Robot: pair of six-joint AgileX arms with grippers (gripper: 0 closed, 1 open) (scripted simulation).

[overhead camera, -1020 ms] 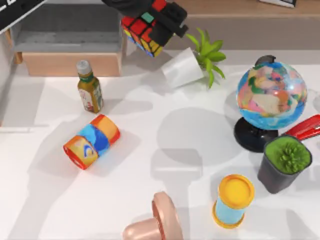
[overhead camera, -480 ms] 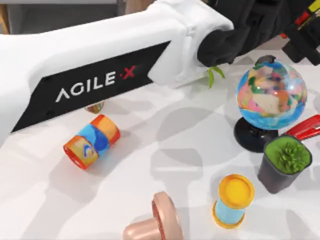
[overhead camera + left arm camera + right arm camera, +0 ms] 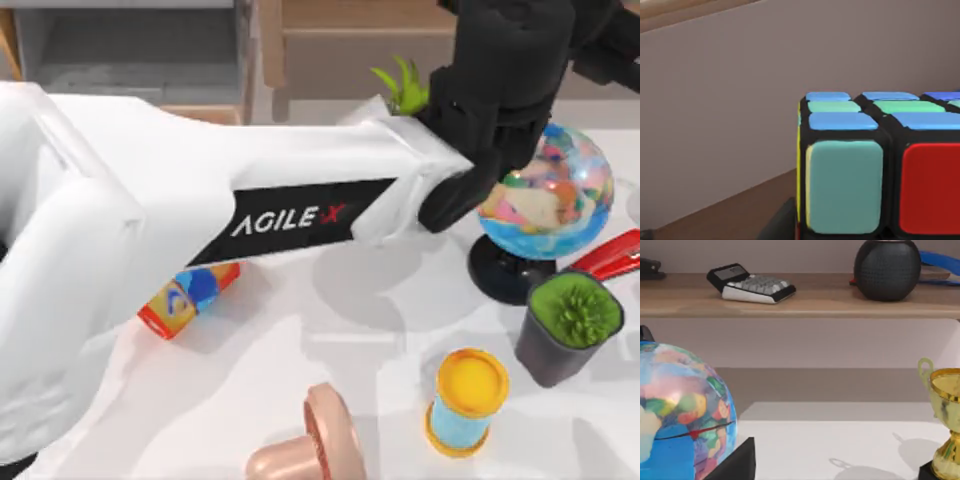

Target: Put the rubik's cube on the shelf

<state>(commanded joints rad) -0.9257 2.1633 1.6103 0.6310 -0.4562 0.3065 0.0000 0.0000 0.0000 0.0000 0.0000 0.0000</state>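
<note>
cube (image 3: pixel 875 170): in the left gripper's (image 3: pixel 520 60) grip, by the shelf (image 3: pixel 360 14)
done: carried across
left: set down, let go

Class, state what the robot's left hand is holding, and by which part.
The left hand holds the rubik's cube; the gripped part cannot be told.

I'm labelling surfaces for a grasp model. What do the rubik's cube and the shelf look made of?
The small rubik's cube of coloured square tiles looks like smooth moulded plastic: glossy teal, red, blue and green tiles in a black grid. The long light-wood shelf board looks like matt pale wood, faint grain along its top; it could be laminate. The flat grey-brown panel below it looks painted, without texture.
</note>
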